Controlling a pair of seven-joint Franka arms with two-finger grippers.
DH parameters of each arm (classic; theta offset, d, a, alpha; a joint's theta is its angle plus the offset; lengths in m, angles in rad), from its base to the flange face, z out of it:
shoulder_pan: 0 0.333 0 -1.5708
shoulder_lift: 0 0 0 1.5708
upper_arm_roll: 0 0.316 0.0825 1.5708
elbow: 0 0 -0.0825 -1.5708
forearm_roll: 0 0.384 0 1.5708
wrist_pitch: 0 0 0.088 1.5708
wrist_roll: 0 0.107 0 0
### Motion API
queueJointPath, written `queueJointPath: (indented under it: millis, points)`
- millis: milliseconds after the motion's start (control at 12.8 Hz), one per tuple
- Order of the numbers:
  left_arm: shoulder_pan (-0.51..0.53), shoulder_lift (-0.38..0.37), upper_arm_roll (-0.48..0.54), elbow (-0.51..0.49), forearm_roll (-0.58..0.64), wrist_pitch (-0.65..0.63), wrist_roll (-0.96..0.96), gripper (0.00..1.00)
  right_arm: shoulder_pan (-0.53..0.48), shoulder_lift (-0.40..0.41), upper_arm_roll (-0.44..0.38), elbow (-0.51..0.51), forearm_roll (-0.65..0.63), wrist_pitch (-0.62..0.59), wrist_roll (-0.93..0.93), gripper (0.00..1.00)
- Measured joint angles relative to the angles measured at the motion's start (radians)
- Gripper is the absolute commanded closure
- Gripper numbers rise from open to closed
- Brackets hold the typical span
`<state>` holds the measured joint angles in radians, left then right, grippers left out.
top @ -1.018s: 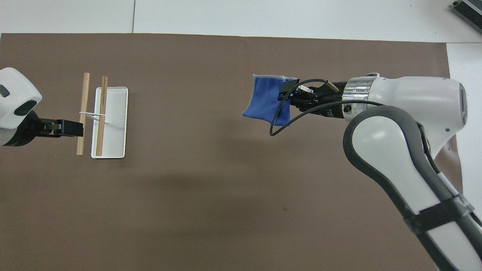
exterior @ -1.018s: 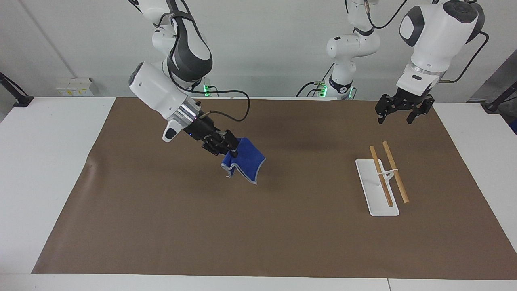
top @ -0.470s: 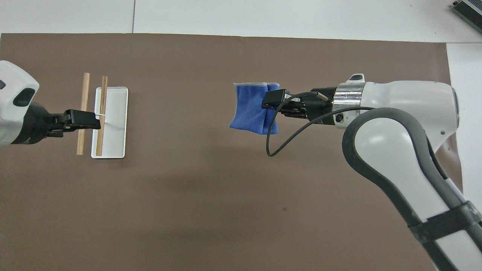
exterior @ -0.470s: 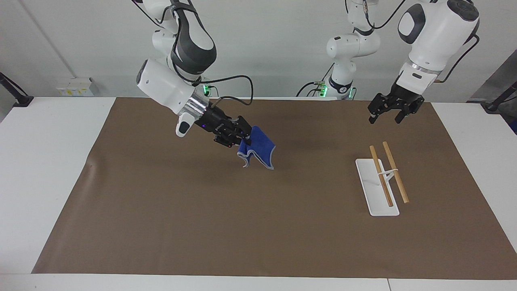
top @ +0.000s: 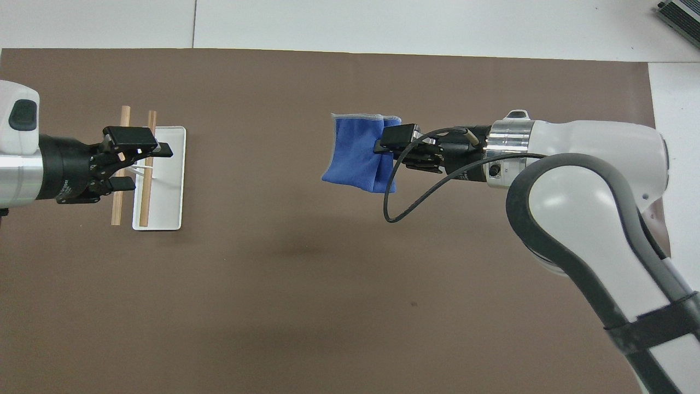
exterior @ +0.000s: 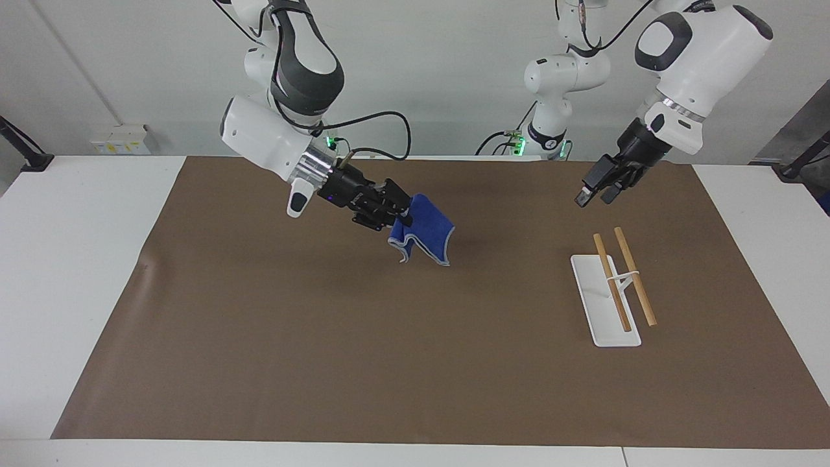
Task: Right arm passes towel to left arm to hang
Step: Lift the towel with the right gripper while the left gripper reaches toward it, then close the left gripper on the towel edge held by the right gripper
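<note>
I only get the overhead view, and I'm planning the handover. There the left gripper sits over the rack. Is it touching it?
Observer: No. The left gripper hangs high above the mat, clear of the rack.
Operator: Is the towel dragging on the mat?
Observer: No. The towel hangs from the right gripper, its lowest corner off the mat.
Operator: How is the right gripper tilted?
Observer: It slopes downward from its wrist, toward the towel.
</note>
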<state>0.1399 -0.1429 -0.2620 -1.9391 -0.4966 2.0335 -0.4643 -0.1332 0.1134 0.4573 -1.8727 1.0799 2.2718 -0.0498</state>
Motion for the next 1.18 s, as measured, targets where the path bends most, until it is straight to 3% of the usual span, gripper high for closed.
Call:
queueJointPath:
  millis: [548, 862, 1175]
  points:
    - [-0.209, 0.013, -0.009, -0.184, -0.233, 0.399, -0.359, 0.00, 0.052, 0.000, 0.001, 0.000, 0.040, 0.094, 0.081, 1.00]
    - [-0.329, 0.069, -0.009, -0.193, -0.390, 0.591, -0.433, 0.00, 0.066, 0.000, 0.001, 0.000, 0.040, 0.107, 0.114, 1.00]
    - [-0.412, 0.116, -0.009, -0.193, -0.469, 0.695, -0.502, 0.00, 0.065, 0.000, 0.001, 0.000, 0.040, 0.107, 0.118, 1.00]
